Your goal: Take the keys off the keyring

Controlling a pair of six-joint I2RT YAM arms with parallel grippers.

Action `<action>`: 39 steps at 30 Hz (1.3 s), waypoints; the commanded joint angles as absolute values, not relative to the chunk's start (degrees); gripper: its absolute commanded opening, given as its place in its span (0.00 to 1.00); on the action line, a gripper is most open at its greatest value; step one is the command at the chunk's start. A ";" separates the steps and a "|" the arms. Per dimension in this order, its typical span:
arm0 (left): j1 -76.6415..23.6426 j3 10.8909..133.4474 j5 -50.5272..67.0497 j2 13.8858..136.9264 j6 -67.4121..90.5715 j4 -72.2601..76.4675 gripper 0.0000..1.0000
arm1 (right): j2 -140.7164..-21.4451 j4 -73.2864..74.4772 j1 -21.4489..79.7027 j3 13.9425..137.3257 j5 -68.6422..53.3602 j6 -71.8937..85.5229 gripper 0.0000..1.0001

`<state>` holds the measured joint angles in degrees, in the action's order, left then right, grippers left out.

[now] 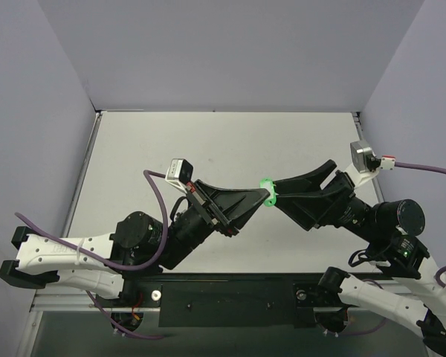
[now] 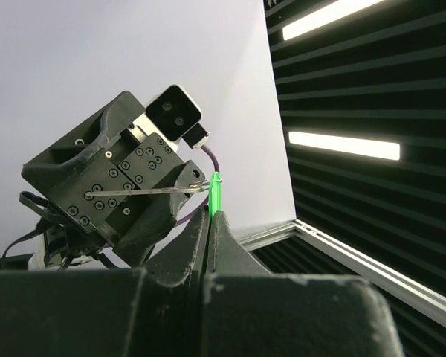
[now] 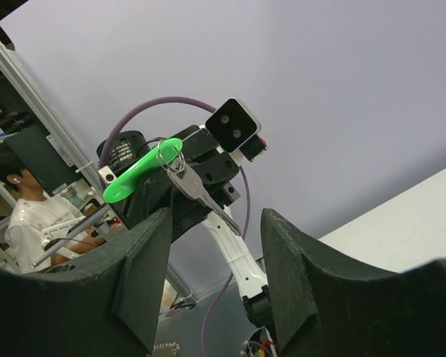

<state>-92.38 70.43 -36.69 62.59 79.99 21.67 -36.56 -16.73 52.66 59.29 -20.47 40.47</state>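
Left gripper [image 2: 212,217]: jaws fully closed, pinching the lower end of the keyring [image 3: 134,177], a bright green oval fob. In the left wrist view the fob stands edge-on, rising straight out of the fingertips at frame centre. Right gripper [image 3: 217,220]: jaws partly open, nothing between the pads. In its own wrist view both fingers [image 3: 145,275] sit in the lower half of the frame with a gap between them. The key [image 3: 199,195], silver-grey, hangs from a thin wire loop [image 3: 171,155] threaded through the fob's upper end, so it is not detached. It slants down and to the right from the fob, and its tip shows in the gap above the right fingers. Whether it touches either finger cannot be told. In the top view the fob is at frame centre, held clear above the white table [image 1: 208,149], with the two grippers meeting tip to tip there, the left from the lower left and the right from the right side. A seated person in a white shirt [image 3: 26,219] is visible at the left edge of the right wrist view.
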 commanded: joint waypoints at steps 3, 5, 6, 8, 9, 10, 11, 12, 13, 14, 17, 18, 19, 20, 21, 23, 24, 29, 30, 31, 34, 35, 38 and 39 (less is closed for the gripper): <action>-92.90 70.31 -38.58 62.31 81.12 24.96 0.00 | -38.32 -18.72 53.17 63.54 -21.71 39.46 0.46; -92.99 70.49 -38.76 62.49 81.04 24.79 0.00 | -38.41 -18.72 53.44 63.81 -21.88 39.38 0.46; -92.99 70.58 -38.85 62.49 81.04 24.79 0.00 | -38.41 -18.72 53.44 63.90 -21.88 39.29 0.46; -92.99 70.66 -38.93 62.75 81.38 24.52 0.00 | -38.41 -18.46 53.53 63.90 -21.80 39.11 0.44; -92.99 70.66 -38.85 62.93 81.56 24.52 0.00 | -38.41 -18.28 53.53 64.07 -21.71 39.02 0.44; -93.08 70.58 -38.85 62.93 81.56 24.52 0.00 | -38.41 -18.19 53.53 64.07 -21.71 38.94 0.44; -92.99 70.58 -38.93 63.10 81.74 24.52 0.00 | -38.41 -18.19 53.53 63.99 -21.71 38.94 0.43; -93.08 70.58 -38.94 63.19 82.00 24.61 0.00 | -38.50 -18.02 53.53 64.07 -21.71 38.85 0.43; -92.99 70.58 -38.94 63.11 82.09 24.52 0.00 | -38.50 -17.93 53.53 64.16 -21.62 38.85 0.43; -93.08 70.58 -39.02 63.37 82.09 24.52 0.00 | -38.67 -17.76 53.61 64.33 -21.62 38.76 0.43; -92.99 70.84 -38.94 63.46 82.18 24.52 0.00 | -38.85 -17.14 53.61 64.69 -21.62 38.50 0.42; -92.99 70.93 -38.94 63.54 82.18 24.52 0.00 | -38.85 -16.96 53.61 64.86 -21.45 38.32 0.41; -93.08 70.84 -38.85 63.63 82.18 24.52 0.00 | -39.02 -16.79 53.61 64.78 -21.27 38.32 0.41; -92.99 70.93 -38.85 63.72 82.26 24.43 0.00 | -38.94 -16.70 53.61 64.86 -21.27 38.23 0.39; -92.99 70.75 -38.85 63.72 82.44 24.43 0.00 | -38.76 -16.79 53.61 64.86 -21.36 38.06 0.39; -93.08 70.58 -38.93 63.72 82.62 24.43 0.00 | -38.76 -16.70 53.61 64.86 -21.27 38.14 0.39; -92.99 70.49 -39.02 63.72 82.79 24.26 0.00 | -38.76 -16.79 53.61 64.86 -21.27 38.14 0.39; -92.99 70.22 -39.29 63.72 83.41 24.08 0.00 | -38.50 -16.79 53.61 64.95 -20.92 37.97 0.38; -92.99 70.40 -39.29 63.72 83.41 24.08 0.00 | -38.58 -16.79 53.61 65.04 -20.92 37.88 0.38; -92.99 70.31 -39.29 63.72 83.58 24.00 0.00 | -38.67 -16.79 53.61 65.04 -20.74 37.88 0.38; -93.08 70.31 -39.11 63.98 83.76 23.91 0.00 | -38.85 -16.87 53.70 65.13 -20.65 37.79 0.38; -92.99 70.31 -39.02 63.98 83.85 23.91 0.00 | -38.93 -16.96 53.70 65.13 -20.57 37.79 0.38; -92.99 70.05 -39.11 63.99 84.02 23.64 0.00 | -38.94 -17.05 53.70 65.30 -20.30 37.71 0.37; -93.08 69.96 -39.11 63.98 84.20 23.64 0.00 | -38.94 -17.05 53.61 65.39 -20.22 37.62 0.37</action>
